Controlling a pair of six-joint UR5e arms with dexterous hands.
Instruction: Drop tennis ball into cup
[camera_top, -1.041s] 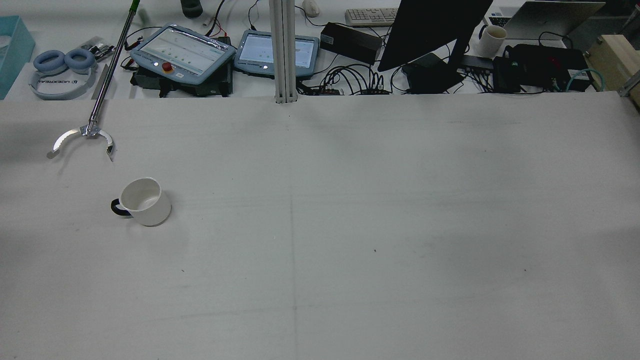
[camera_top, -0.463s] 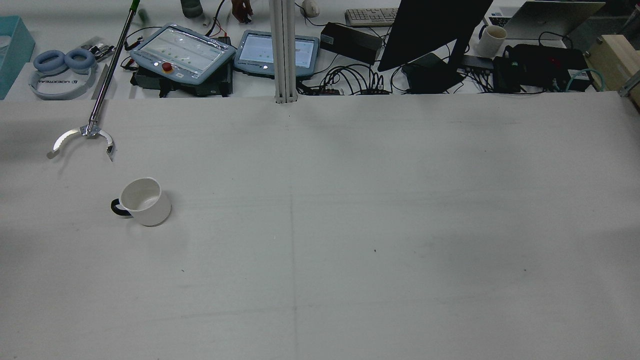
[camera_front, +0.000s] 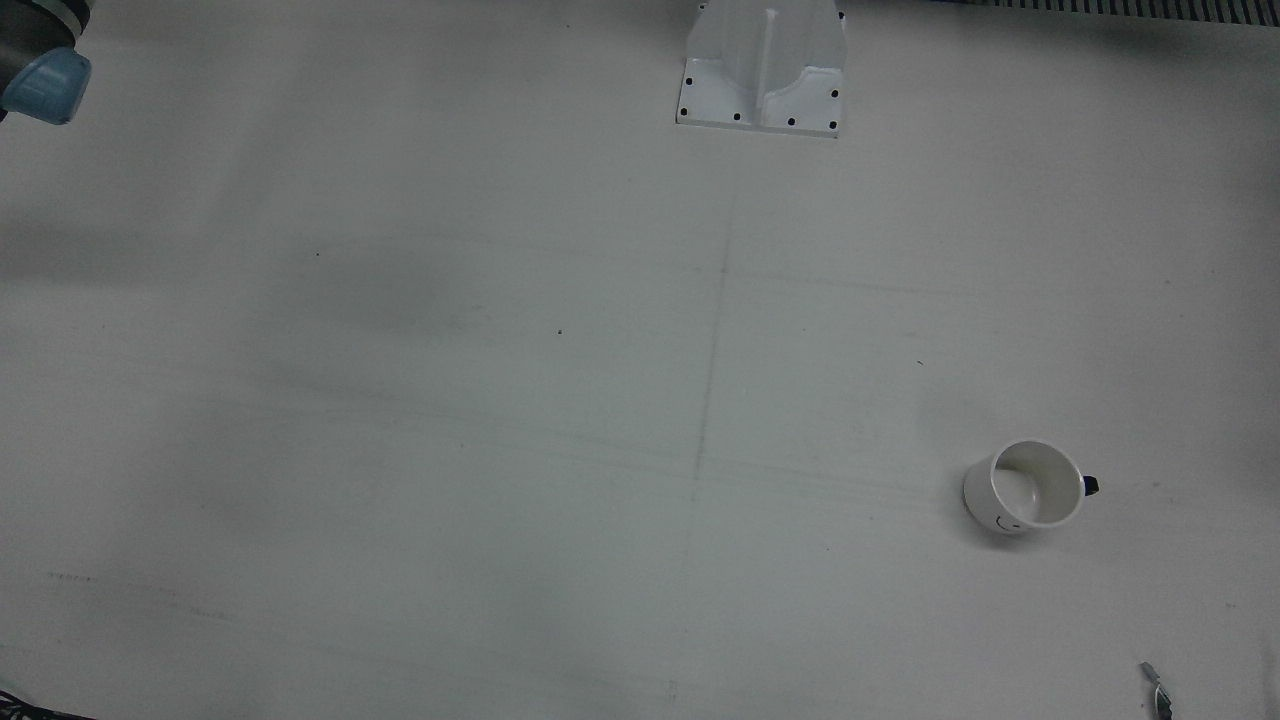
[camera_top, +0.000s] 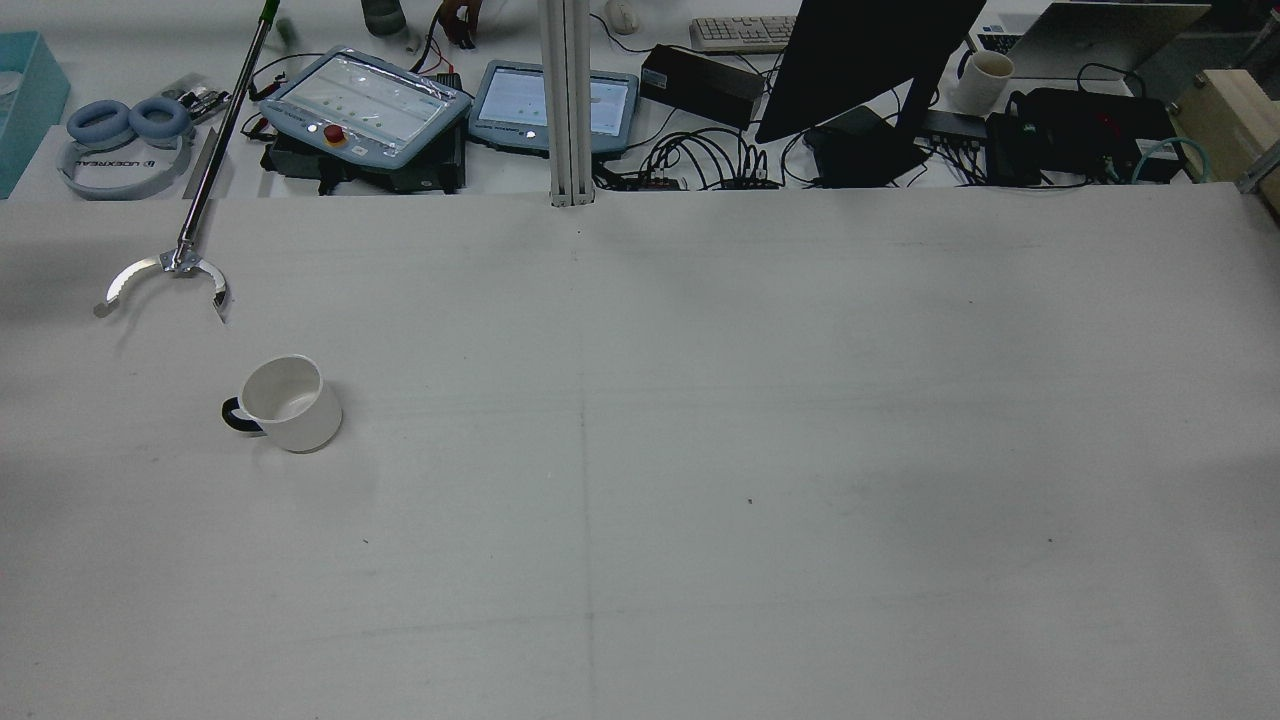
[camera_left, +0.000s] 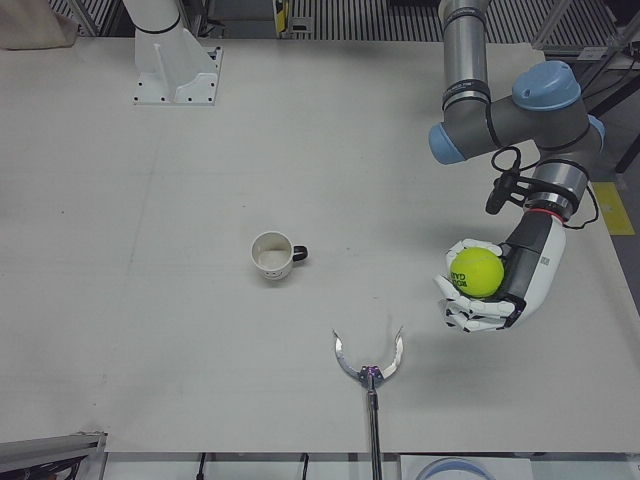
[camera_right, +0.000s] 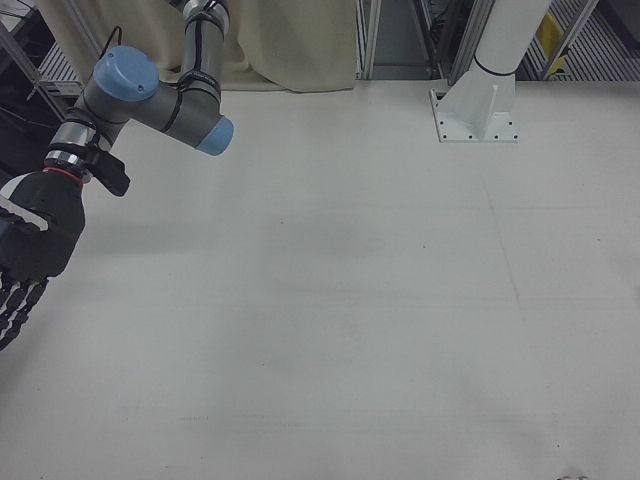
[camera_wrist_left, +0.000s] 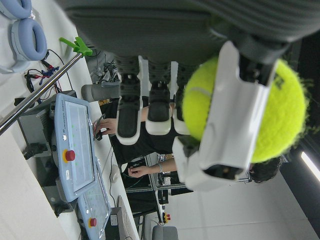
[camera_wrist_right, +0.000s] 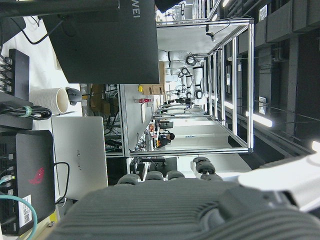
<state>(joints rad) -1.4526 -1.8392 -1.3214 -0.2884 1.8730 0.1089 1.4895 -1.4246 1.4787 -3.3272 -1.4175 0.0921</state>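
Left-front view | left hand (camera_left: 497, 290) fingers (camera_left: 462, 318) grasp tennis ball (camera_left: 476, 271) | cup (camera_left: 271, 255) apart

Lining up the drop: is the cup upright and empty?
Upright and empty: the white cup stands on its base, mouth up, with bare inside.

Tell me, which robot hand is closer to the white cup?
The left hand. It holds the tennis ball off to the side of the cup, on the same half of the table. The right hand hangs over the opposite half, far away.
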